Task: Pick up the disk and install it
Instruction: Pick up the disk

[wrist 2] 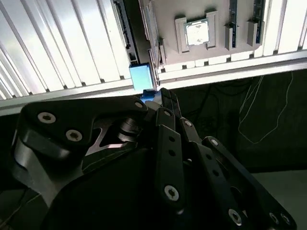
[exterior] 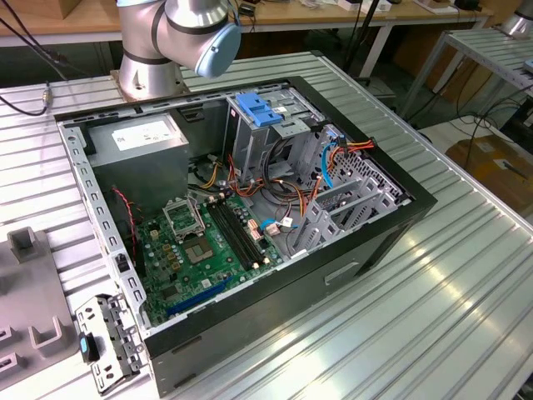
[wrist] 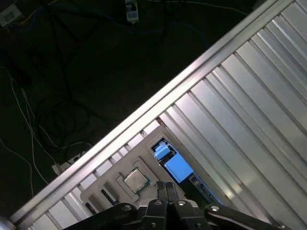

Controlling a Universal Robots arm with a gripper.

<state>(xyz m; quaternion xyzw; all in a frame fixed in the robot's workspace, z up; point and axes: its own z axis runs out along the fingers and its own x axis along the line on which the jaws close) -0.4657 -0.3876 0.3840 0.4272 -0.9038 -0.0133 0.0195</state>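
The disk (wrist: pixel 178 168) is seen in both wrist views as a narrow strip with a bright blue end (wrist 2: pixel 142 76), set in a recess at the end of a grey fixture tray (wrist: pixel 113 190) on the slats of the ribbed aluminium table (wrist: pixel 249 120). Its long axis is laid along the slats, square to the table's edge, and the blue end is pointed toward that edge, just short of it. Whether it is stood on its edge or laid flat cannot be told. A processor chip (wrist 2: pixel 197 32) is held in a pocket of the tray, just beside the disk, and slim memory modules (wrist 2: pixel 232 26) are seated in slots further along. The gripper (wrist: pixel 165 186) is held over the table's edge, with its black linkage fingers (wrist 2: pixel 169 139) pressed together and nothing pinched between them. The tips (wrist 2: pixel 162 93) are aimed at the blue end of the disk, and no contact with it can be made out. Beyond the edge, a dark floor with loose cables (wrist: pixel 43 120) is seen. In the exterior view, the arm (exterior: pixel 179 33) is mounted at the far side of the table behind an open computer case (exterior: pixel 250 217) and is carried up out of the picture. Inside the case, a blue latch (exterior: pixel 256 110) is fitted on top of the drive cage.
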